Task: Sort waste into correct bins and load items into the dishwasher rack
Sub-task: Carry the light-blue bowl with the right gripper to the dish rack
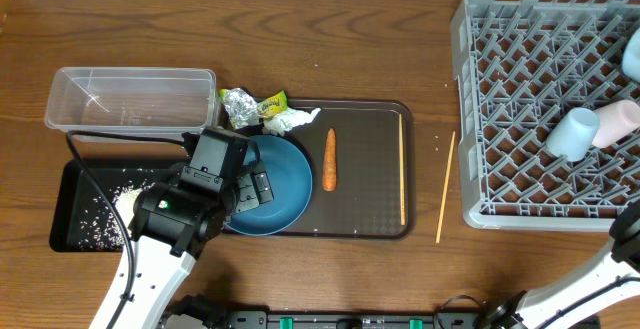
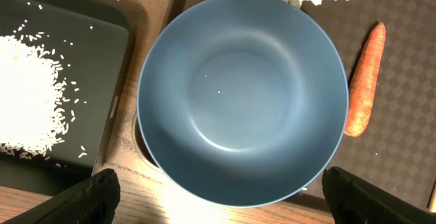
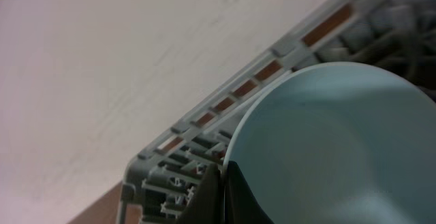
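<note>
The grey rack (image 1: 480, 99) stands at the right, with light-blue and pink cups (image 1: 615, 124) lying in it. In the right wrist view a light-blue cup is held by its rim in the gripper's fingers. The right gripper (image 3: 221, 190) shows only a dark sliver, but it is closed on the cup's rim.

The brown tray (image 1: 370, 219) carries the dark-blue bowl (image 1: 285, 184), and the left gripper (image 2: 219, 176) hovers over it, fingers spread wide and holding nothing. A clear tub (image 1: 130, 99) and a black tray (image 1: 70, 199) lie to the left, with rice (image 2: 24, 94) in the black tray. The tissue (image 1: 292, 120), the wrapper (image 1: 243, 105), the carrot (image 1: 330, 159) and one chopstick (image 1: 402, 169) are on the brown tray. The other chopstick (image 1: 445, 187) is on the table.
</note>
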`<state>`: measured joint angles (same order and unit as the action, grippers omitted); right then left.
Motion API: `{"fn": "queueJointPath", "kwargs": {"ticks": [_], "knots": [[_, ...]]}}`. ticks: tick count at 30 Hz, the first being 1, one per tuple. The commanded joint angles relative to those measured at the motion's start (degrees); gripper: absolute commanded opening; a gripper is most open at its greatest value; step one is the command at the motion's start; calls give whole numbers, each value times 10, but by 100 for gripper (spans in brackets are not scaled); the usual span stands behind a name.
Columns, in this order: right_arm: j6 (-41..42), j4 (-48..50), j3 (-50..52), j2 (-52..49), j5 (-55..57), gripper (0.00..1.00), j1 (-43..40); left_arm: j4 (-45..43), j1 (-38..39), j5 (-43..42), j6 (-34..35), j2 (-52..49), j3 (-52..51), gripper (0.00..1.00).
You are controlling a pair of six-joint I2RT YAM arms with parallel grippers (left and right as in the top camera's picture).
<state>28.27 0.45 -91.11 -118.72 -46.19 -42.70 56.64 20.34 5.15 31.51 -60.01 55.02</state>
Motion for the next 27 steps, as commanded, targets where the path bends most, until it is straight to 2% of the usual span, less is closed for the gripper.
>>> {"fn": "queueJointPath", "kwargs": {"ticks": [1, 4, 11, 17, 27], "knots": [[62, 2, -6, 0, 0, 1, -28, 2, -2, 11, -1, 1, 7, 98], [106, 2, -6, 0, -7, 1, -43, 1, -2, 11, -1, 1, 7, 98], [114, 31, -6, -1, -42, 2, -53, 1, -2, 11, -1, 1, 7, 98], [219, 111, -6, -1, -87, 1, -36, 2, -2, 11, -1, 1, 7, 98], [193, 113, -5, -36, -81, 4, -10, 1, -2, 11, -1, 1, 7, 98]]}}
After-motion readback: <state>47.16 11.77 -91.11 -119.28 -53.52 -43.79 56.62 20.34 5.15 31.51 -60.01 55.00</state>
